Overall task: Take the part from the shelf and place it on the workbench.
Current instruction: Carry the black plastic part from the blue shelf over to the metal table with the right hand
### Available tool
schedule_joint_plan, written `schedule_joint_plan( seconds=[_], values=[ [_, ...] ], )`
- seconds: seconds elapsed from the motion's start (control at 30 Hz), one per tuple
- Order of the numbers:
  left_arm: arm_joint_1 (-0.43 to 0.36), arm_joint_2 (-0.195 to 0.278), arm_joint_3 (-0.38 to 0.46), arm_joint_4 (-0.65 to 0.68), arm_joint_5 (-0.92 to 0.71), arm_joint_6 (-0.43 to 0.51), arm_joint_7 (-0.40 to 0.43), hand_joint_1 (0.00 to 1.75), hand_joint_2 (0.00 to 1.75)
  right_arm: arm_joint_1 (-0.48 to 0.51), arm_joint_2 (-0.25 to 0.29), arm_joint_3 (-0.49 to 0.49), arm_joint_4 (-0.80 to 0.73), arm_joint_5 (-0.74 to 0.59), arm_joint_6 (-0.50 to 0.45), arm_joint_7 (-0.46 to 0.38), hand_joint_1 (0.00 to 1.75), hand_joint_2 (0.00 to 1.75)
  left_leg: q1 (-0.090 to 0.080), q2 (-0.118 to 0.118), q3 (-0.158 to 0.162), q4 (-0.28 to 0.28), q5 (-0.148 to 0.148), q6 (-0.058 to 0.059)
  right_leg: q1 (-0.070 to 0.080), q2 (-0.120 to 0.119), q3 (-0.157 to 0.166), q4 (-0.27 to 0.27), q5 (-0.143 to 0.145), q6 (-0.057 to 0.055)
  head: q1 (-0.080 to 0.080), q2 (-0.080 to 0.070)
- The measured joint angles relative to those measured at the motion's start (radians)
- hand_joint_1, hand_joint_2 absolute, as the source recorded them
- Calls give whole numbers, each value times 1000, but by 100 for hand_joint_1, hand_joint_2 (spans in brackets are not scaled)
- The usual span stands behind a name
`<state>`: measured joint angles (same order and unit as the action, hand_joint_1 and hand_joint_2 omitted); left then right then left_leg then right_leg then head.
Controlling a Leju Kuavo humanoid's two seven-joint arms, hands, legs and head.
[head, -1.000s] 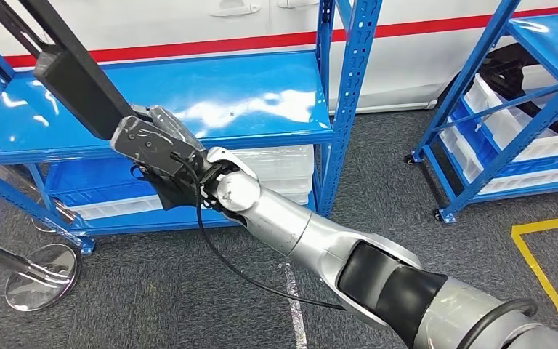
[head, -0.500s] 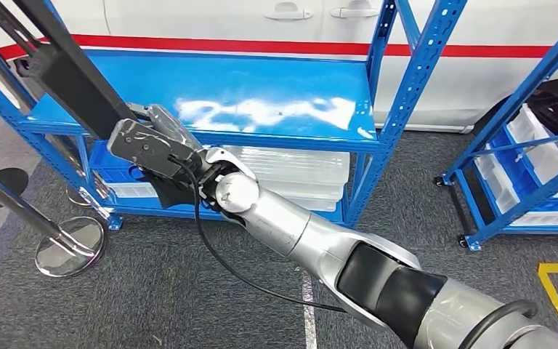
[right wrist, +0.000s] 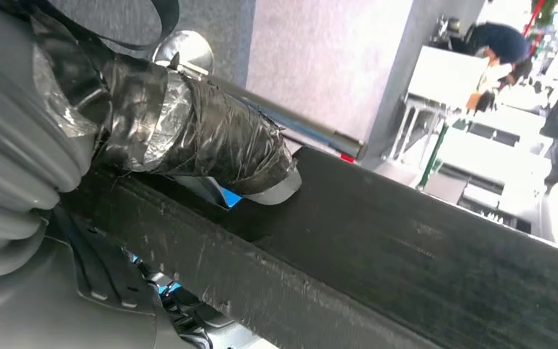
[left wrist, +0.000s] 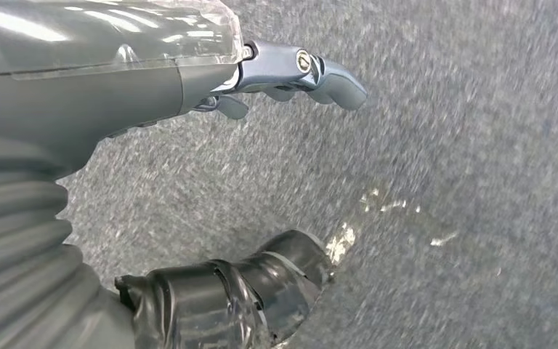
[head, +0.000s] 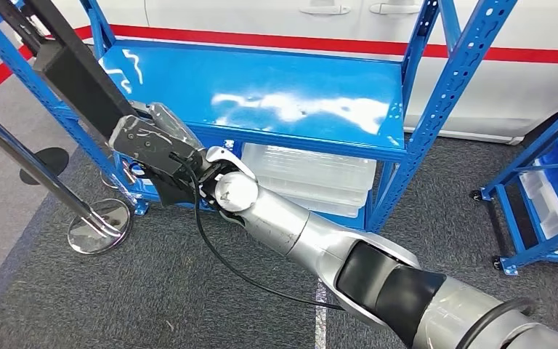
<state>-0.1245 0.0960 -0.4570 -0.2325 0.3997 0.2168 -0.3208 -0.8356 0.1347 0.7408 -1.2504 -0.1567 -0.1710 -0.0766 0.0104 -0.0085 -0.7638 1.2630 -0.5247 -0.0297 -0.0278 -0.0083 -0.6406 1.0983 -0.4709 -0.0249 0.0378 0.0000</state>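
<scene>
Black part (head: 73, 73), blue shelf (head: 261, 91)

Part (head: 73, 73): matt black, rough grainy surface. Shelf (head: 276, 94): glossy blue painted metal. Bins (head: 312, 174) beneath: clear plastic. Stanchion base (head: 98, 225): polished mirror-like metal. Floor (head: 152, 291): grey rough carpet. Right hand (head: 156, 149): grey plastic shell, tape-wrapped thumb.

The way left is being blocked by a slanting chrome stanchion pole (head: 29, 163) beside the blue steel shelf (head: 261, 94).
</scene>
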Motion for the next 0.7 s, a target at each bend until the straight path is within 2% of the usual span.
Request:
schedule_joint_plan(
  seconds=[0.03, 0.07, 0.1, 0.13, 0.2, 0.23, 0.27, 0.33, 0.37, 0.4, 0.43, 0.47, 0.5, 0.53, 0.57, 0.6, 0.63, 0.7],
  values=[
    [0, 0, 0, 0, 1, 0, 0, 0, 175, 1, 0, 0, 1, -2, 1, -1, 175, 175, 1, 3, -22, 41, -10, -1, 0, -10, 0, 0, -1, -1, 0, 0],
    [0, -1, 0, 0, 2, 1, 0, 0, 175, 1, 0, 0, 1, -5, 3, -3, 175, 175, 2, 4, -30, 53, -6, -1, 1, -20, 1, 0, -2, -2, 0, 0],
    [1, -1, 0, 0, 3, 1, 0, 0, 175, 2, 0, 0, 1, -10, 6, -6, 175, 175, 2, 6, -22, 35, 14, 2, 2, -29, 2, 0, -4, -3, 0, 0],
    [1, -1, 0, 0, 4, 2, 0, 0, 175, 1, 0, 0, 1, -14, 8, -9, 175, 175, 0, 11, 5, -20, 47, 8, 4, -38, 5, -1, -5, -3, 0, 0],
    [-3, 3, 0, 0, 8, 5, -1, 0, 175, -1, 0, 0, -2, -18, 11, -13, 175, 175, -13, 49, 73, -153, 98, 28, 9, -57, 14, -7, -8, -2, 0, 0],
    [-6, 5, 0, 0, 9, 6, -1, 0, 175, -4, 0, -1, -4, -18, 10, -15, 175, 175, -21, 67, 97, -199, 110, 38, 11, -67, 18, -13, -8, 0, 0, 0],
    [-9, 7, 0, 0, 11, 7, -1, 0, 175, -6, -1, -1, -7, -18, 7, -16, 175, 175, -28, 77, 108, -222, 110, 46, 13, -76, 22, -20, -7, 2, 0, 0],
    [-10, 12, 0, 0, 13, 9, 0, 0, 175, -11, -2, -2, -12, -17, 2, -17, 175, 175, -32, 62, 116, -239, 114, 56, 16, -95, 31, -32, -6, 10, 0, 0],
    [-8, 13, 0, 0, 14, 10, 1, 0, 175, -13, -3, -3, -14, -17, -1, -17, 175, 175, -28, 52, 123, -252, 120, 58, 16, -88, 35, -33, -9, 14, 1, 0],
    [-7, 14, 0, 0, 15, 11, 3, 0, 175, -15, -4, -4, -17, -17, -2, -17, 175, 175, -25, 42, 132, -266, 125, 62, 16, -68, 33, -21, -19, 17, 1, 0],
    [-7, 14, 0, 0, 16, 13, 4, 0, 175, -19, -7, -5, -19, -15, -3, -17, 175, 175, -21, 32, 140, -278, 130, 65, 15, -42, 18, 14, -39, 18, 2, 0],
    [-9, 14, 0, 0, 19, 14, 5, 0, 175, -21, -11, -6, -20, -12, -4, -17, 175, 175, -18, 21, 144, -283, 133, 68, 14, -15, -7, 66, -64, 18, 2, 0],
    [-12, 14, 0, 0, 22, 15, 5, 0, 175, -22, -15, -8, -21, -7, -6, -17, 175, 175, -18, 9, 144, -283, 133, 72, 14, 0, -40, 129, -90, 18, 2, 0],
    [-14, 14, 0, 0, 27, 16, 5, 0, 175, -20, -20, -10, -21, -3, -7, -17, 175, 175, -18, -4, 144, -281, 132, 73, 14, 6, -70, 185, -107, 19, 2, 0],
    [-15, 14, 0, 0, 32, 18, 4, 0, 175, -16, -26, -12, -22, 0, -8, -17, 175, 175, -18, -19, 144, -277, 130, 72, 14, 7, -88, 211, -106, 22, 2, 0],
    [-14, 14, 0, 0, 39, 21, 2, 0, 175, -11, -31, -14, -23, 1, -8, -18, 175, 175, -17, -34, 142, -271, 126, 70, 14, 9, -91, 206, -88, 24, 2, 0],
    [-13, 15, 0, 0, 46, 26, 0, 0, 175, -8, -35, -17, -26, 0, -8, -20, 175, 175, -15, -48, 140, -260, 121, 66, 11, 13, -76, 164, -55, 28, 2, 0],
    [-14, 21, 1, 0, 64, 36, -6, 0, 175, -6, -43, -26, -35, -3, -12, -27, 175, 175, -11, -74, 125, -229, 106, 53, 2, 49, -31, 55, -4, 34, 3, 0]
  ],
)
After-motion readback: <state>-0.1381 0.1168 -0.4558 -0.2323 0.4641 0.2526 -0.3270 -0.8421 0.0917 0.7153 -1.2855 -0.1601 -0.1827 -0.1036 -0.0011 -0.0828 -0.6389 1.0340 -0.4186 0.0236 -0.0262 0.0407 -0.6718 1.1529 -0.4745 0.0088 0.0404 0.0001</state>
